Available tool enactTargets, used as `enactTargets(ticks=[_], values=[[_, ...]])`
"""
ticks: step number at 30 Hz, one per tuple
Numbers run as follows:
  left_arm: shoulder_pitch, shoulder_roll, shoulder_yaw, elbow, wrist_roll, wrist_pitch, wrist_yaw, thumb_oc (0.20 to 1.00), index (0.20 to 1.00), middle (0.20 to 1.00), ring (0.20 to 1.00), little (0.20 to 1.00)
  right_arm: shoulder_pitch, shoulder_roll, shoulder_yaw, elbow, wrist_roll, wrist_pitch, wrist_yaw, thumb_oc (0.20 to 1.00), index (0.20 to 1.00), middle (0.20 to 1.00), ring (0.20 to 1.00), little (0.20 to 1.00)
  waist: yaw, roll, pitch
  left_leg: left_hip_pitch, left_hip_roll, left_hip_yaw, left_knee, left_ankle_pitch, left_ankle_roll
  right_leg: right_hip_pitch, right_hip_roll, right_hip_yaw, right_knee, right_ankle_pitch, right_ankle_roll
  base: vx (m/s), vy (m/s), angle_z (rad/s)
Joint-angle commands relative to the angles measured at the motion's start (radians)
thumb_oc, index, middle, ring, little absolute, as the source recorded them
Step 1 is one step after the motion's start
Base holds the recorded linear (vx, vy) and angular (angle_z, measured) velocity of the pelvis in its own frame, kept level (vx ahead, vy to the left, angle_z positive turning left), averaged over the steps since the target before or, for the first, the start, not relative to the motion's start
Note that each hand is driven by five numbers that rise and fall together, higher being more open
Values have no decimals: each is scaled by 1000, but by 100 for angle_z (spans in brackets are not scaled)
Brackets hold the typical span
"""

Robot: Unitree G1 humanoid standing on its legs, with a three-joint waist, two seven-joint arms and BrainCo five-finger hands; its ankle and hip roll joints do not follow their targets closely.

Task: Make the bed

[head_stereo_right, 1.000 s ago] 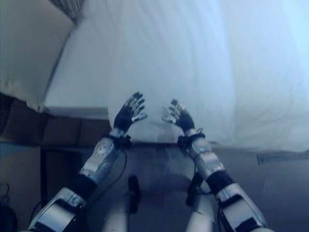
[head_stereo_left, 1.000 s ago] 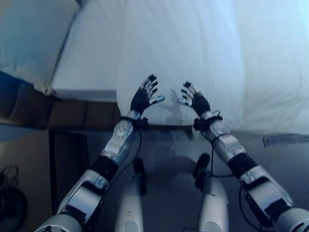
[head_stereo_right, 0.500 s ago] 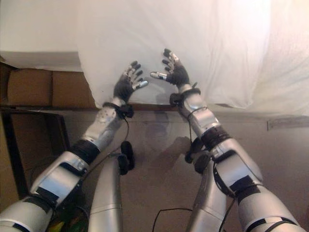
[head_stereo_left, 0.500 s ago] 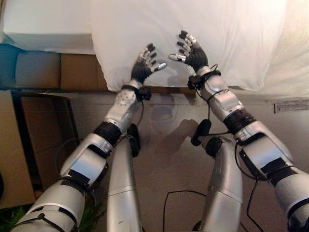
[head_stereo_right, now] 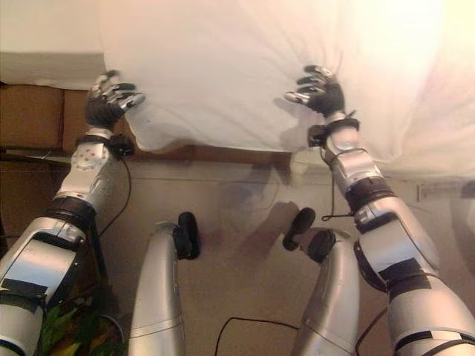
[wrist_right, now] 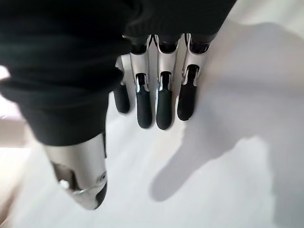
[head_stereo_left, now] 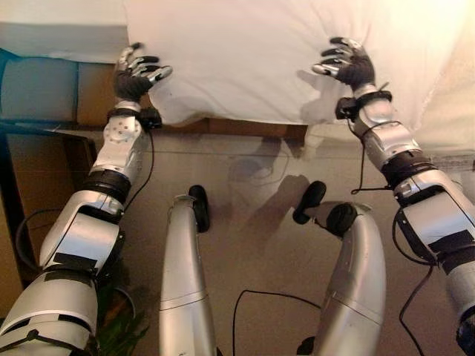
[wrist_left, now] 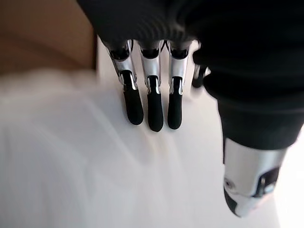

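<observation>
— Reaching over the near edge of the bed, I have my left hand point(head_stereo_left: 133, 74) at the upper left of the frame, at the left corner of the white duvet point(head_stereo_left: 245, 52).

— Is it gripping anything?

— No, the fingers point(wrist_left: 148, 107) are straight, side by side, with dark tips resting on or just above the white cloth; the thumb stands apart from them, closing on nothing.

— And the other one?

— My right hand point(head_stereo_left: 347, 65) is at the upper right of the frame, over the same duvet, well apart from the left. Its fingers point(wrist_right: 159, 102) are also stretched out, the thumb off to one side, and it throws a shadow on the cloth beneath. Whether the tips truly touch the fabric I cannot tell.

— Where does the duvet lie?

— It spreads across the top of the frame, its lower edge hanging over the side of the bed between my two hands. Left of it, in the upper left corner, a strip of bare white mattress point(head_stereo_left: 59, 37) shows. Under that runs the brown bed base point(head_stereo_right: 33, 115), and below the base is the tan floor point(head_stereo_left: 252, 245)
</observation>
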Motion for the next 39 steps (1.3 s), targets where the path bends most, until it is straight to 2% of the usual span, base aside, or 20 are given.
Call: enactTargets(ticks=[1, 11, 16, 22, 27, 30, 32, 34, 36, 37, 38, 39], values=[[67, 64, 89, 19, 66, -42, 25, 1000, 1000, 1000, 1000, 1000, 76, -81, -86, 52, -11, -18, -43, 1000, 1000, 1000, 1000, 1000, 17, -4, -30, 30, -42, 117, 37, -74, 109, 34, 18, 62, 112, -186, 90, 27, 2, 3], [240, 164, 226, 96, 97, -14, 7, 1000, 1000, 1000, 1000, 1000, 226, -238, -235, 180, -4, 20, -43, 1000, 1000, 1000, 1000, 1000, 9, -1, -30, 7, -40, 123, 84, -103, 117, -10, 23, 88, 161, -209, 89, 11, 1, 1], [337, 154, 302, 105, 86, -16, -1, 1000, 1000, 1000, 1000, 1000, 314, -276, -325, 235, -2, 31, -65, 1000, 1000, 1000, 1000, 1000, 6, -4, -30, 10, -34, 124, 88, -113, 118, -7, 23, 89, 163, -220, 87, 17, -10, -2], [500, 64, 406, 57, 75, -32, 6, 1000, 1000, 1000, 1000, 1000, 486, -272, -484, 298, -30, 43, -117, 1000, 1000, 1000, 1000, 1000, 7, 3, -30, 51, -32, 127, 59, -118, 122, 31, 12, 72, 138, -226, 88, 0, 0, 0], [608, -43, 443, -46, 72, -46, 22, 1000, 1000, 1000, 1000, 1000, 598, -188, -549, 300, -56, 48, -141, 1000, 1000, 1000, 1000, 1000, 17, 13, -30, 101, -26, 124, 30, -118, 123, 86, -2, 55, 114, -232, 85, -12, -16, 0], [645, -120, 427, -61, 100, -39, 25, 1000, 1000, 1000, 1000, 1000, 636, -108, -540, 295, -60, 51, -130, 1000, 1000, 1000, 1000, 1000, 25, 11, -30, 193, -15, 118, -59, -99, 117, 198, -10, 16, 28, -215, 90, -43, -48, 0], [678, -160, 396, -43, 141, -25, 14, 1000, 1000, 1000, 1000, 1000, 660, -36, -521, 282, -67, 48, -121, 1000, 1000, 1000, 1000, 1000, 27, 13, -30, 296, -6, 130, -159, -70, 107, 314, -4, -19, -76, -180, 102, -57, -55, 4], [723, -220, 350, -34, 210, -18, 15, 1000, 1000, 1000, 1000, 1000, 714, 60, -472, 242, -114, 52, -112, 1000, 1000, 1000, 1000, 1000, 25, 4, -30, 434, -7, 150, -283, -30, 95, 460, 22, -59, -212, -123, 118, -31, -52, 9], [770, -251, 322, -3, 290, -8, -9, 1000, 1000, 1000, 1000, 1000, 753, 108, -446, 192, -159, 51, -98, 1000, 1000, 1000, 1000, 1000, 20, -7, -30, 551, -10, 170, -388, 13, 84, 581, 52, -98, -316, -81, 133, 1, -16, 7], [775, -251, 322, -3, 291, -9, -9, 1000, 1000, 1000, 1000, 1000, 759, 110, -445, 188, -161, 52, -99, 1000, 1000, 1000, 1000, 1000, 20, -7, -30, 563, -10, 170, -401, 19, 83, 596, 54, -103, -329, -76, 133, 48, -15, 0], [811, -291, 274, 45, 359, -3, -58, 1000, 1000, 1000, 1000, 1000, 810, 173, -409, 145, -203, 49, -65, 1000, 1000, 1000, 1000, 1000, 10, -20, -30, 736, -9, 185, -550, 69, 70, 772, 91, -151, -481, -4, 160, 100, -8, -8], [833, -306, 295, 81, 365, 6, -77, 1000, 1000, 1000, 1000, 1000, 846, 191, -404, 129, -225, 49, -52, 1000, 1000, 1000, 1000, 1000, 12, -24, -38, 823, -10, 190, -632, 102, 63, 861, 103, -177, -557, 21, 165, 167, -23, -10]])
